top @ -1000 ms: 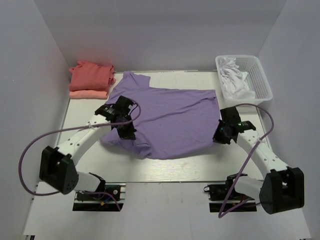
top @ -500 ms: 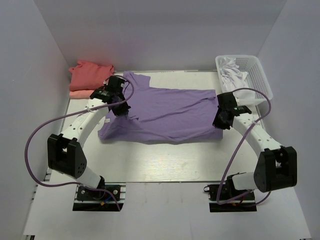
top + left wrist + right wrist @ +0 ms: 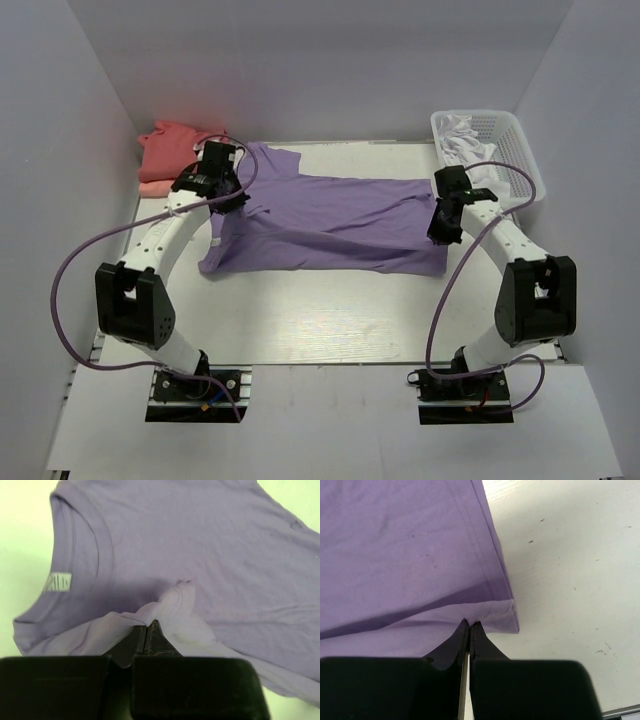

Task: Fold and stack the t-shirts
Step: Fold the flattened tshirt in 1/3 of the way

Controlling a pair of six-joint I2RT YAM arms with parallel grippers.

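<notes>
The left gripper (image 3: 146, 630) and right gripper (image 3: 470, 625) each pinch tight on an edge of the purple shirt (image 3: 330, 230), which stretches between them, doubled just ahead of their tips, with only its near part loosely over the body.

the lavender t-shirt (image 3: 330, 225) lies across the middle of the desk (image 3: 320, 320) as a wide band. its neck hole is toward the left, with a white label inside the collar, and its near part is doubled loosely over the body. at the far left, a folded coral-red t-shirt (image 3: 172, 145) sits on a folded salmon-pink t-shirt (image 3: 152, 187).
</notes>
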